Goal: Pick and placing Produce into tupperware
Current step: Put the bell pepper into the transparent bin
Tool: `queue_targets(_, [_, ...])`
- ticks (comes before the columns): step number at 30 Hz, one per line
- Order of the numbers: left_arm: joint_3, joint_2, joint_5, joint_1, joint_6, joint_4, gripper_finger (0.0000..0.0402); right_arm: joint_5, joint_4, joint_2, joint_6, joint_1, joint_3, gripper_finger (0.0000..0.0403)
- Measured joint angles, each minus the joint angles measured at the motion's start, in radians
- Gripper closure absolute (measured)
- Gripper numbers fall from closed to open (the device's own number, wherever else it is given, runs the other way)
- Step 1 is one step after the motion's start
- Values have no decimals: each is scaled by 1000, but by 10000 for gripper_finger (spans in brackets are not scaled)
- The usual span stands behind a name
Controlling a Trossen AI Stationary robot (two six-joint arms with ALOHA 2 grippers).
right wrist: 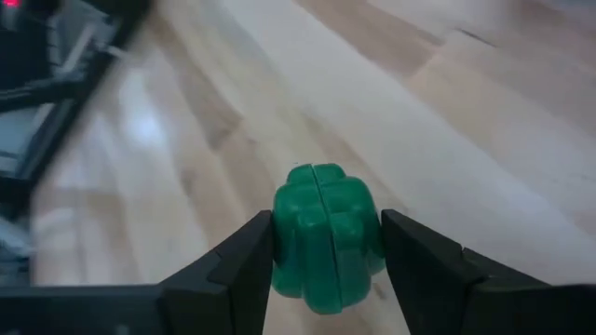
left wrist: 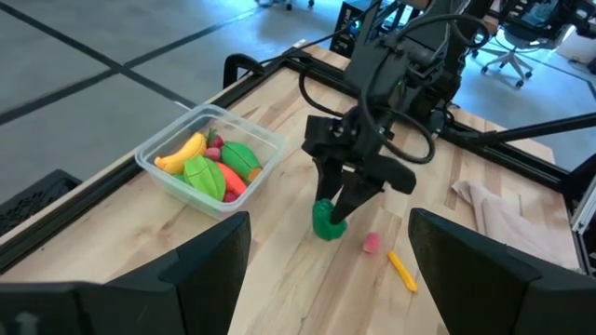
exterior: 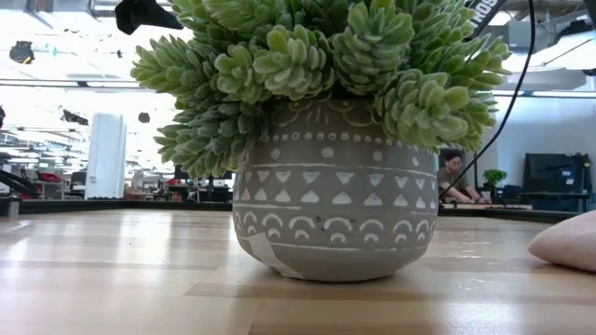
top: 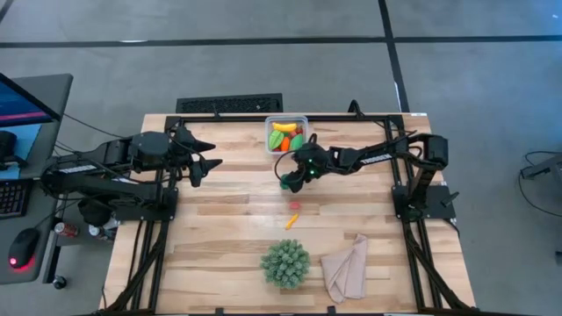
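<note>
Mostly done: tupperware holds several pieces; right gripper clamps green piece; pink berry, orange stick remain; left gripper spread, idle at left.

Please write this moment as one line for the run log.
right gripper: shut on green toy vegetable, just above table near tupperware | left gripper: open, waiting | loose: pink piece, orange piece

Right end effector clamped on a lobed green toy piece, one dark finger pressed to each side, hanging just above the pale wooden worktop.
</note>
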Motion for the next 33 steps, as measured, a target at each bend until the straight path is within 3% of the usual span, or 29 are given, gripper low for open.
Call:
queue_targets(12, [0,0,0,0,-17,-14,118,-148,219,0,71,-4,1,224])
queue_targets(20, [0,0,0,0,-18,-15,118,-233,243,-13,98,-65,2,221])
queue_targets(33, [0,0,0,0,-18,-15,118,-239,208,-204,51,-214,2,223])
